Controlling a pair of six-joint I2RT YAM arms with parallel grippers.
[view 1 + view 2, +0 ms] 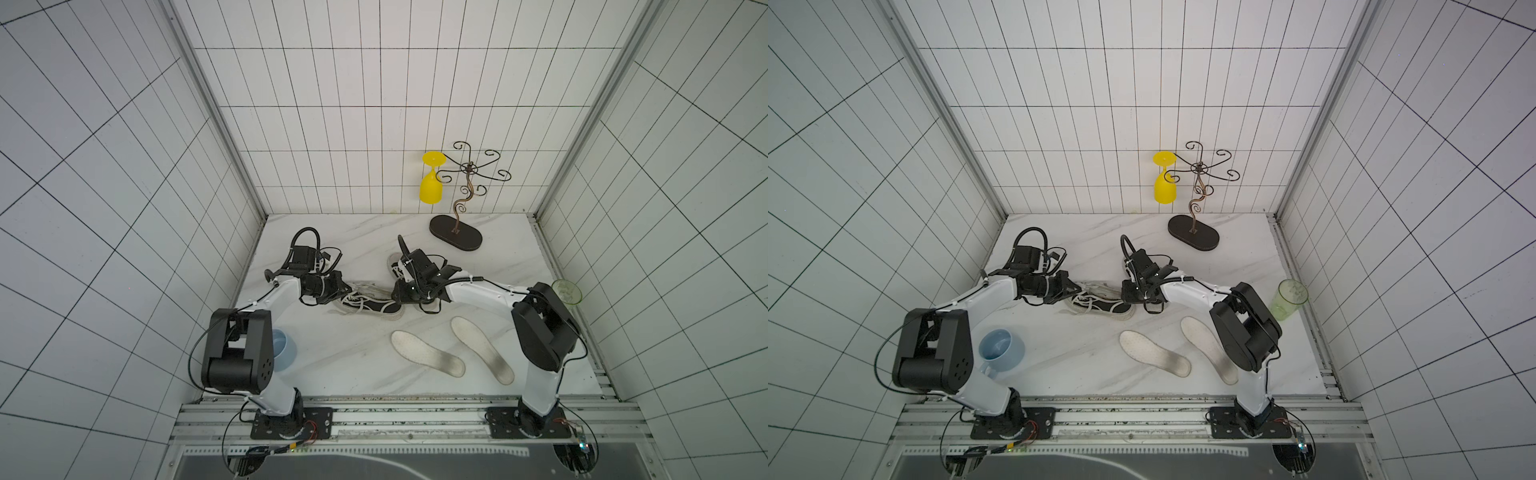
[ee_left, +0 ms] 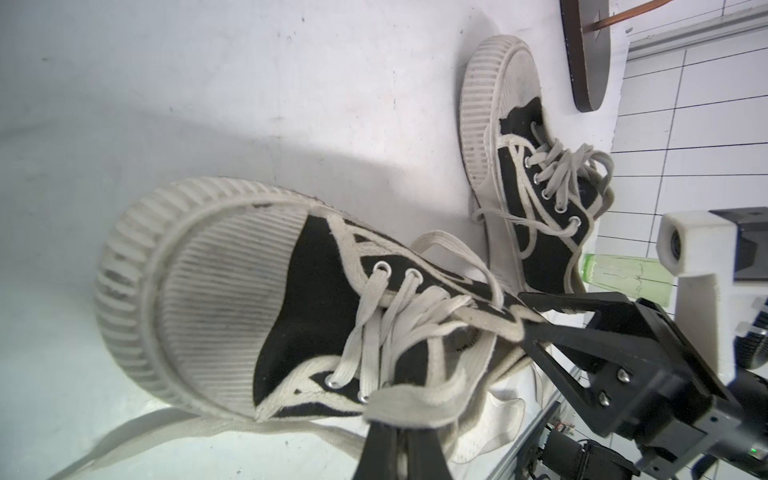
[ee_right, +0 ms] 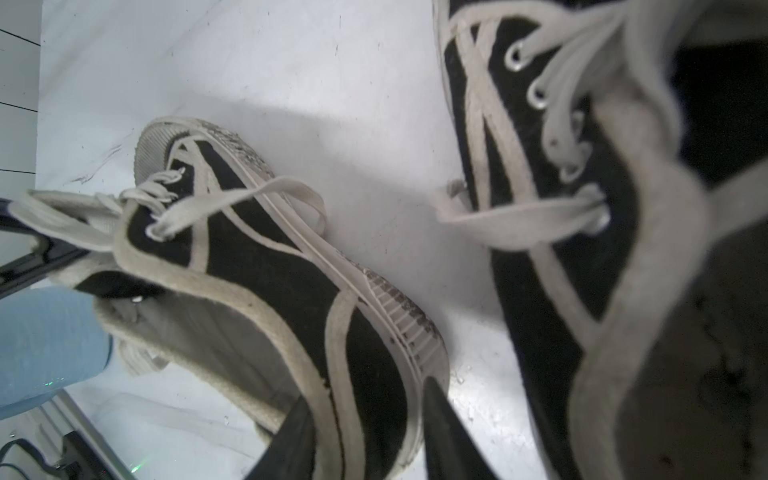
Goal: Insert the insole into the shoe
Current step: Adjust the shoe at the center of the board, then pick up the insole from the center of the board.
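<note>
Ok, L gripper (image 2: 399,428) clamped on shoe (image 1: 374,306) at its opening edge. R gripper (image 3: 368,390) fingers straddle heel wall, can't tell if squeezing. Insoles (image 1: 427,353) flat on table (image 1: 332,365) nearby.

no legible text, no brand on the shoe (image 2: 291,299), no numbers or signs

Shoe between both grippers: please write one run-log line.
left gripper: shut on shoe | right gripper: astride shoe heel, grip unclear | insoles: both on table
</note>
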